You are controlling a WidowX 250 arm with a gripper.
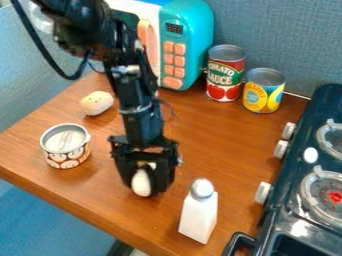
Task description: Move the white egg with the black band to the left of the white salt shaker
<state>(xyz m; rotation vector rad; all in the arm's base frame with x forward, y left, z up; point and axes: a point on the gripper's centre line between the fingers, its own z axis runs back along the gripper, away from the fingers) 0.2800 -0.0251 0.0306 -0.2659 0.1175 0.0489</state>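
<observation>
Camera view: black gripper (145, 187) low over the brown desk (230, 132), jaws grasping a white egg-shaped object (141, 183).
Object sits between squat open-topped tin (65, 146) and white shaker (199, 215) with grey cap, apart from both; pale speckled oval toy (97, 103) behind the tin. Farther back: teal-and-white toy microwave (189, 30), tomato can (225, 74), shorter yellow-labelled can (264, 91) just beside it. Dark toy stove (297, 165) on the picture's right, pale knobs along its near side.
</observation>
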